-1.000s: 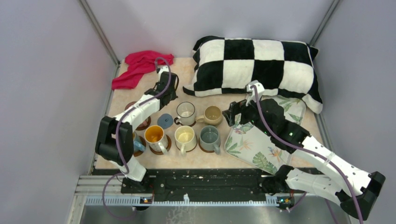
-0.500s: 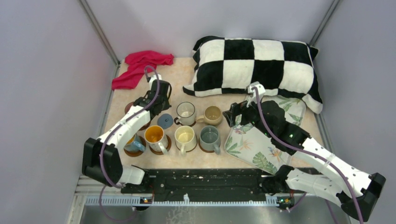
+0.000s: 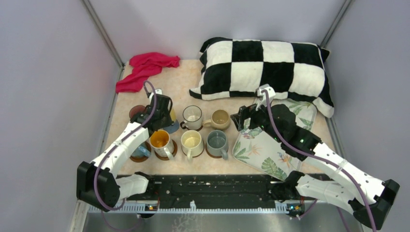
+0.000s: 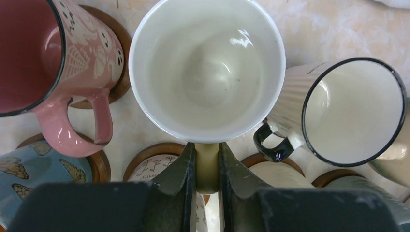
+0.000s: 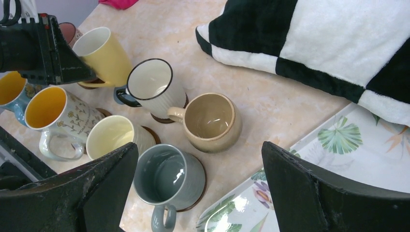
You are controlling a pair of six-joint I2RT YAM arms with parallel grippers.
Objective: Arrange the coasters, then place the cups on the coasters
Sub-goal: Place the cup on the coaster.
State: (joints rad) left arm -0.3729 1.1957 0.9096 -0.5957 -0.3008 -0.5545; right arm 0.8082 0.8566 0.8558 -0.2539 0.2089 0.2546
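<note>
**Fig. 1.** Beige marbled tabletop (image 3: 191, 79) enclosed by plain grey walls.

- **Near row:** four mugs each stand on a round brown wooden coaster (image 4: 123, 82): a blue butterfly-print mug (image 5: 10, 89), a floral mug with an orange interior (image 5: 53, 113), a cream mug (image 5: 113, 137) and a grey mug (image 5: 167, 179).
- **Far row:** a pink patterned mug (image 4: 48, 48) and a white ribbed mug with a black rim (image 5: 154, 84) sit on brown coasters. No coaster shows under the tan mug (image 5: 210, 118).
- **Between them:** the left gripper (image 4: 207, 150), jaws clamped on the handle, holds a pale yellow mug (image 4: 208, 72) tilted over the blue-grey disc coaster (image 3: 172, 128). Whether its base touches cannot be told.
- **Right gripper:** this gripper (image 3: 240, 121) is spread wide and empty, near the tan mug.

By this view the task is nearly complete. What remains is to seat the yellow mug and perhaps to settle the tan one.

The gap is tight. The pink mug and the white mug's black handle flank the blue-grey coaster closely, so a knock is the likely risk.

The right arm lies across the leaf-print tray (image 3: 263, 150). Beyond are a black-and-white checked pillow (image 3: 263, 67) and a crumpled red cloth (image 3: 145, 70), well clear of the work.
</note>
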